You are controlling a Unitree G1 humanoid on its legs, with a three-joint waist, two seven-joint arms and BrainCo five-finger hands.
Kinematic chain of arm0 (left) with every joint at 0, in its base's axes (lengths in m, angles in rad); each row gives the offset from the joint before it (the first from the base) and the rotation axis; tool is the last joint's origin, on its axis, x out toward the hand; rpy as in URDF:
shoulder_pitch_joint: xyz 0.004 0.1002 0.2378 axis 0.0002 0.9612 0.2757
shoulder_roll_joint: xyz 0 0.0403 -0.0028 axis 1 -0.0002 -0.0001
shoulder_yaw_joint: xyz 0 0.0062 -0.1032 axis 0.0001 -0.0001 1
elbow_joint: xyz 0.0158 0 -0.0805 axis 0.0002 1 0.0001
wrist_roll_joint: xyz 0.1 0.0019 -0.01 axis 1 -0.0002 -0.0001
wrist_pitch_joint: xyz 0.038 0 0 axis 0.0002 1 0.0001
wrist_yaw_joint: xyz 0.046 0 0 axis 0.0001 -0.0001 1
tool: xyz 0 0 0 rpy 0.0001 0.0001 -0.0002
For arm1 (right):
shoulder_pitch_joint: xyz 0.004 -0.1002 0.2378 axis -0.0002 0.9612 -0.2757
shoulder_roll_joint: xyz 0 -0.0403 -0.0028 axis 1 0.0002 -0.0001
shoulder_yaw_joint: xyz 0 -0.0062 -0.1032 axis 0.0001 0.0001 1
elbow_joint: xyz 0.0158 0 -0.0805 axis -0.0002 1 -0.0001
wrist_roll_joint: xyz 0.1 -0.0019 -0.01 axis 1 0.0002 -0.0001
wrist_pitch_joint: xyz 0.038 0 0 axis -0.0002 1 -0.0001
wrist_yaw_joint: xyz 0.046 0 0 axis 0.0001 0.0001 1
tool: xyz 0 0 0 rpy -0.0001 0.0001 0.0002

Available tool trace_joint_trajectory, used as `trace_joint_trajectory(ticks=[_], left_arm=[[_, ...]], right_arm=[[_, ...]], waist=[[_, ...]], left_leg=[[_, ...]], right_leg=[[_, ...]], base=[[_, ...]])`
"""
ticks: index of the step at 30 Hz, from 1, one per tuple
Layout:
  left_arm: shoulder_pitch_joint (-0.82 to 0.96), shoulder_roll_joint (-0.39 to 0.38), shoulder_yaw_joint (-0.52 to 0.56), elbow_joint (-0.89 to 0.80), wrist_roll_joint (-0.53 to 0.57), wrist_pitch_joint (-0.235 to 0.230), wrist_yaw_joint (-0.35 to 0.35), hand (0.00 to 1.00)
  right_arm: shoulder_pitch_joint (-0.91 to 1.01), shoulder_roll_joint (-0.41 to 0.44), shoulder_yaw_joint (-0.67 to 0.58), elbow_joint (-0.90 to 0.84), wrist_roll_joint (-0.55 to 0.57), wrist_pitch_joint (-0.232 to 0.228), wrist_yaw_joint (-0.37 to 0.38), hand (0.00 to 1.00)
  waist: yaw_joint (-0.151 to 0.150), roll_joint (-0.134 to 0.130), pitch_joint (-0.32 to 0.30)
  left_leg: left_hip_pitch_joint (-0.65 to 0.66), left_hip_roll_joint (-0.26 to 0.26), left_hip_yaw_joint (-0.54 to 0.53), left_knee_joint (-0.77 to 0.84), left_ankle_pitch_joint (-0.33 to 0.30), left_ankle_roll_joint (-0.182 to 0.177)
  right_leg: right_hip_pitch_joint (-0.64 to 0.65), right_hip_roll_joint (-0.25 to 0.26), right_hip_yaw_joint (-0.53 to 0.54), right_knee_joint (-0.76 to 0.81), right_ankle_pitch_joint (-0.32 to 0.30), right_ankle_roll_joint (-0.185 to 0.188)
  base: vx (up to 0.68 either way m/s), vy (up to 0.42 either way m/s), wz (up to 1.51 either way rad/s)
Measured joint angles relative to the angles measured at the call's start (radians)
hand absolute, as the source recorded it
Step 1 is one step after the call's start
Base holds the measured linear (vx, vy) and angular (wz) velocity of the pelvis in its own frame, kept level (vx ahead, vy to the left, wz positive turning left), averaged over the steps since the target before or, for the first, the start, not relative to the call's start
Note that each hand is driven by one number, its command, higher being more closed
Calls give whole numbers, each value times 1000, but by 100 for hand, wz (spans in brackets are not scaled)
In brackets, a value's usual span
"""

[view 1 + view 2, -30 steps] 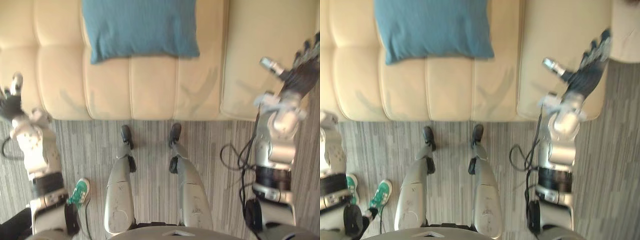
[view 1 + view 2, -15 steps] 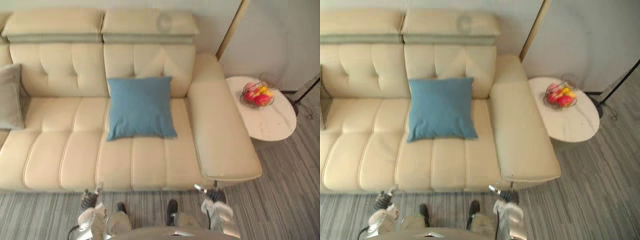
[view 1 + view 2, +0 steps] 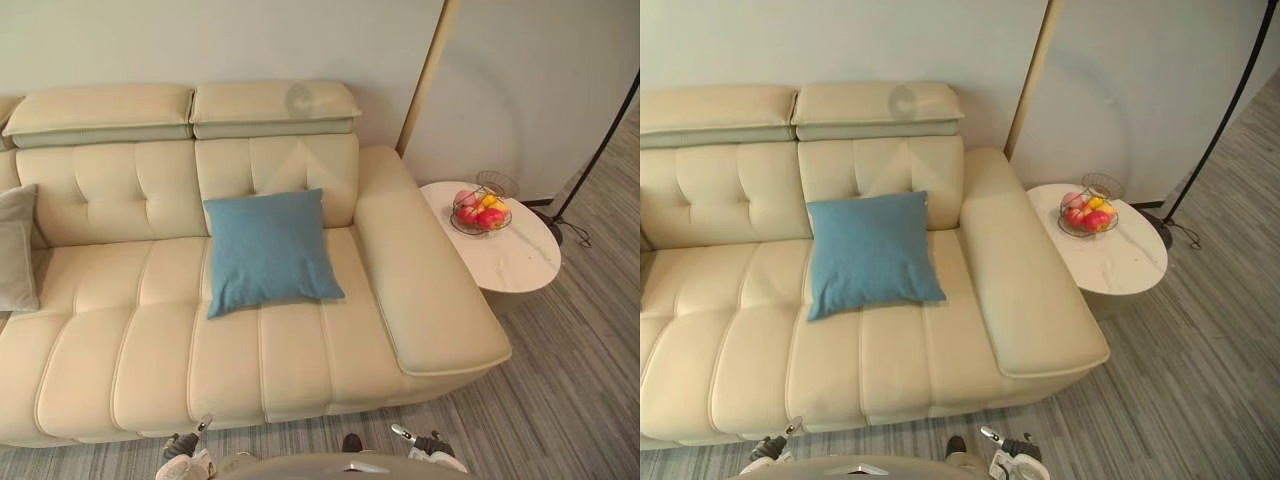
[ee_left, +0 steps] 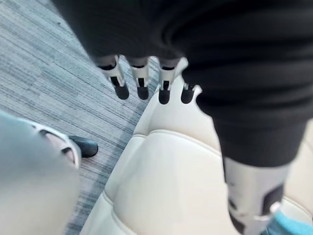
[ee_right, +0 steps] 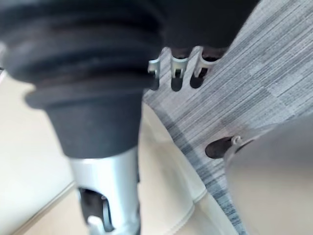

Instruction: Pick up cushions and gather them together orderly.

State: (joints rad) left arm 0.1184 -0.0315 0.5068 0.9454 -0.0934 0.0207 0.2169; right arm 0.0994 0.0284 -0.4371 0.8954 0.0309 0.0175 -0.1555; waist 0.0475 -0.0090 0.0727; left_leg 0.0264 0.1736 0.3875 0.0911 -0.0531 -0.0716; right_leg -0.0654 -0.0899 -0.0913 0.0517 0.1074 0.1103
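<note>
Left wrist view has the left hand point(image 4: 141, 81) hanging with its fingers straight and nothing in them, just over the front edge of the cream sofa point(image 3: 150, 345). The right hand point(image 5: 103, 181) is likewise loose and empty, fingers relaxed and thumb apart, over that same front edge. In the eye views both hands sit low at 6 o'clock, well short of any cushion.

Farther in, at 12 o'clock, the blue cushion point(image 3: 268, 252) leans against the backrest at the right end of the seat. A grey cushion point(image 3: 15, 248) stands at 9 o'clock, partly cut off by the picture's edge. Beyond the armrest, at 2 o'clock, a round side table point(image 3: 525, 265) carries a fruit basket point(image 3: 478, 212).

The step in hand looks like the reach for the blue cushion, and nothing is gathered yet. To do it well, I would bring both hands in together, one to each side edge, and close only once the fingers wrap the stuffing — a one-sided pinch would likely let it sag and twist. Then carry it toward 9 o'clock and set it upright beside the grey one, edges aligned.
</note>
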Motion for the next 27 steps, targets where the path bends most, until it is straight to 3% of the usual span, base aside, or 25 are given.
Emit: trace_joint_trajectory(ticks=[1,2,3,5,6,7,8,10,13,17,18,19,20,21,22,23,26,27], left_arm=[[-10,-2,8,-5,-1,0,4,0],[-9,5,4,-15,-1,-1,9,0],[-5,17,1,-16,-2,-1,16,0],[10,32,-2,-16,-4,-1,21,0],[13,32,-5,-14,-11,-1,22,0],[8,24,-12,-11,-22,0,23,0],[14,15,-19,-11,-25,0,24,0],[10,-15,-63,-8,-53,0,39,0],[25,-21,-115,-12,-52,-2,39,0],[37,-16,-126,-13,-41,-2,36,0],[36,-5,-125,-14,-27,-1,33,0],[31,15,-119,-20,-19,-2,30,0],[33,14,-114,-17,-19,0,29,0],[36,4,-114,-12,-15,0,30,0],[38,-4,-105,-10,-8,1,20,0],[38,-5,-101,-13,-7,1,16,0],[56,28,-84,-21,1,1,-1,0],[54,32,-83,-21,2,1,-3,0]], right_arm=[[-14,4,4,7,0,0,1,0],[-10,0,4,17,-1,-1,0,0],[-7,0,4,39,-10,0,-1,0],[-10,3,17,70,-32,-1,0,0],[-31,2,37,70,-37,-1,0,0],[-42,-3,43,68,-37,-1,0,0],[-52,-6,44,65,-37,-1,-1,0],[-88,-36,64,64,-36,-3,-7,0],[-72,-56,74,65,-35,-3,-9,0],[-53,-60,70,63,-35,-1,-36,0],[-50,-44,67,64,-34,0,-40,0],[-50,-30,60,64,-34,0,-42,0],[-50,-31,58,64,-34,0,-41,0],[-42,-32,50,61,-34,1,-41,0],[-36,-33,17,53,-30,6,-40,0],[-37,-33,2,53,-31,8,-39,0],[-16,11,-29,65,-38,26,-28,0],[-18,22,-55,64,-34,25,-27,0]], waist=[[-5,0,2],[-10,-10,5],[-10,-25,-1],[-6,-50,-8],[3,-57,-11],[15,-50,-13],[19,-36,-13],[18,33,35],[8,69,47],[7,61,51],[6,36,52],[10,8,62],[9,8,63],[4,15,62],[2,36,65],[5,44,63],[-7,-36,23],[-13,-28,27]], left_leg=[[-26,19,-9,18,15,-7],[-36,20,-36,32,18,-8],[-44,18,-59,42,24,-12],[-63,9,-88,52,53,-23],[-82,6,-89,61,74,-26],[-107,18,-88,65,101,-19],[-121,27,-88,64,113,-17],[-162,57,-128,58,144,-32],[-152,57,-168,0,192,-47],[-124,45,-162,-87,200,-53],[-122,30,-149,-97,170,-70],[-128,5,-140,32,148,-17],[-128,-1,-140,104,129,-1],[-127,0,-139,196,20,16],[-125,6,-131,238,-48,-1],[-117,-1,-123,226,-53,-5],[-35,-113,-82,-12,-42,-32],[-41,-114,-97,21,-28,5]], right_leg=[[-82,-14,-36,289,-142,-42],[-97,-42,-54,479,-218,-29],[-78,-68,-58,597,-254,1],[-4,-99,-53,626,-286,31],[14,-86,-51,551,-322,43],[31,-60,-61,471,-343,28],[40,-47,-62,424,-346,20],[110,9,-93,260,-352,-14],[122,25,-120,232,-349,-28],[114,22,-137,224,-324,-40],[112,-2,-135,194,-308,-58],[102,-39,-118,180,-280,-52],[99,-47,-110,180,-274,-46],[95,-52,-101,180,-265,-34],[93,-50,-76,179,-254,-27],[94,-49,-70,169,-247,-27],[77,-110,-21,77,-214,-39],[71,-108,-30,73,-208,-27]], base=[[-107,-48,19],[-124,-73,57],[-65,-96,61],[-99,-234,45],[-124,-281,10],[-100,-187,-16],[-160,-171,-19],[-219,-188,21],[-295,-91,35],[-241,36,6],[-101,93,-21],[-74,92,-29],[-63,86,-38],[-125,166,-35],[-144,189,-38],[-195,273,-47],[-77,182,-25],[6,99,-19]])
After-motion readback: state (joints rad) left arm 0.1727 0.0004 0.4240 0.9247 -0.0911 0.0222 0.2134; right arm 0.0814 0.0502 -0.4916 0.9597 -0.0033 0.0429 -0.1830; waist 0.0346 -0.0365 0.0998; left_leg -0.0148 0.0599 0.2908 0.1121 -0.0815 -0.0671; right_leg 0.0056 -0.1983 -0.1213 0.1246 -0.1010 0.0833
